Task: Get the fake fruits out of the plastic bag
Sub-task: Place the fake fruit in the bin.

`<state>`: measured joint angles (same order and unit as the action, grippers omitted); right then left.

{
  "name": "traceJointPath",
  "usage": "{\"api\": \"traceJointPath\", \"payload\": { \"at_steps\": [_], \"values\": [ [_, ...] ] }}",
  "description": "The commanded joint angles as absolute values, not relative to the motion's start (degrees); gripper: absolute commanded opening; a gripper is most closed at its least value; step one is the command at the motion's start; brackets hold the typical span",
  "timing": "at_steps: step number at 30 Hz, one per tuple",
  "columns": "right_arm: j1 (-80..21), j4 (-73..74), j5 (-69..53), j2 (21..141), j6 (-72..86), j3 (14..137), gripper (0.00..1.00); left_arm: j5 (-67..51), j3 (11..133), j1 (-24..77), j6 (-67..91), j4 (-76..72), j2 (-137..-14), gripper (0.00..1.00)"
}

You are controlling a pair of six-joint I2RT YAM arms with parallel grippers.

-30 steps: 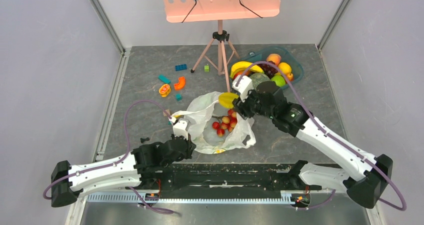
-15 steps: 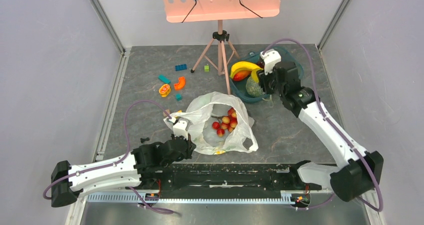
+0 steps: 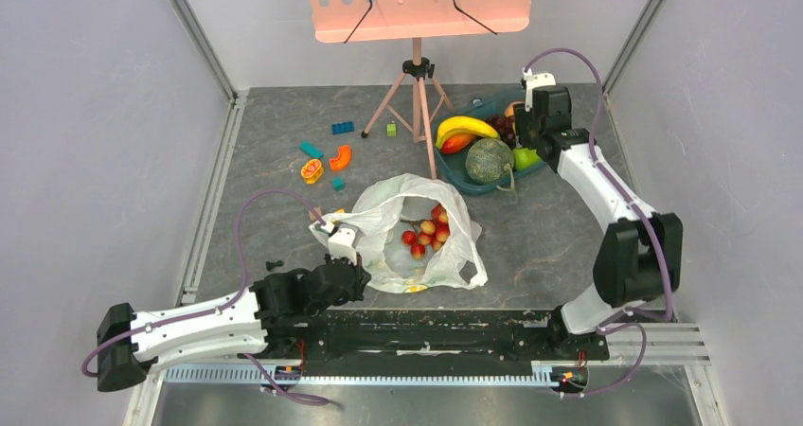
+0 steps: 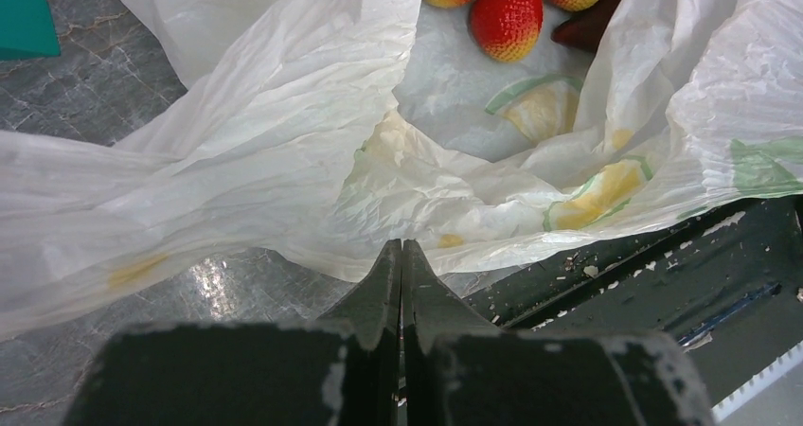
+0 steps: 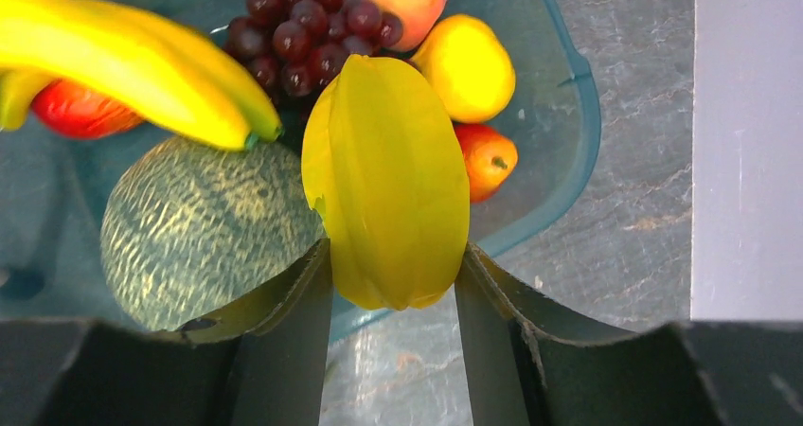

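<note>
left gripper (image 4: 402,248) pressed together at the near hem of the plastic bag (image 3: 379,208), red-pink fruits (image 3: 426,232) lying inside it (mouth open), right gripper (image 5: 393,248) pinching a yellow star fruit (image 5: 388,180) over the teal bin (image 5: 568,114)

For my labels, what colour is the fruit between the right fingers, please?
The fruit is yellow, clearest in the right wrist view.

Left wrist view crops the red-pink fruits (image 4: 508,19) at its top edge; right wrist view cuts the bananas (image 5: 142,66) at left.
</note>
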<state>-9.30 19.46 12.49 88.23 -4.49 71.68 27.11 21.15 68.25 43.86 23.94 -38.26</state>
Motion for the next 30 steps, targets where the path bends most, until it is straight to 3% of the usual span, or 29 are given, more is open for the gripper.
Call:
{"api": "traceJointPath", "payload": {
  "at_steps": [1, 8, 18, 25, 30],
  "values": [
    [-8.58, 15.31, 15.18, 94.29, -4.54, 78.81, 0.42, 29.44, 21.77, 68.41, 45.0, 22.76, -38.87, 0.03],
    [-6.93, 16.02, 17.27, 103.61, -5.36, 85.82, 0.42, 29.53, 21.7, 68.43, 45.02, 22.73, -38.86, 0.03],
    [-4.49, 16.6, 15.75, 109.73, -5.58, 86.22, 0.47, 29.44, 22.03, 68.38, 44.74, 22.59, -39.19, 0.03],
    [-4.3, 16.91, 14.94, 109.21, -5.19, 86.2, 0.7, 29.62, 23.16, 68.42, 44.3, 23.44, -39.26, 0.04],
    [-4.31, 17.21, 14.3, 105.19, -5.2, 84.55, 0.76, 29.88, 24.27, 68.4, 44.13, 24.86, -37.89, 0.05]
  ]
}}
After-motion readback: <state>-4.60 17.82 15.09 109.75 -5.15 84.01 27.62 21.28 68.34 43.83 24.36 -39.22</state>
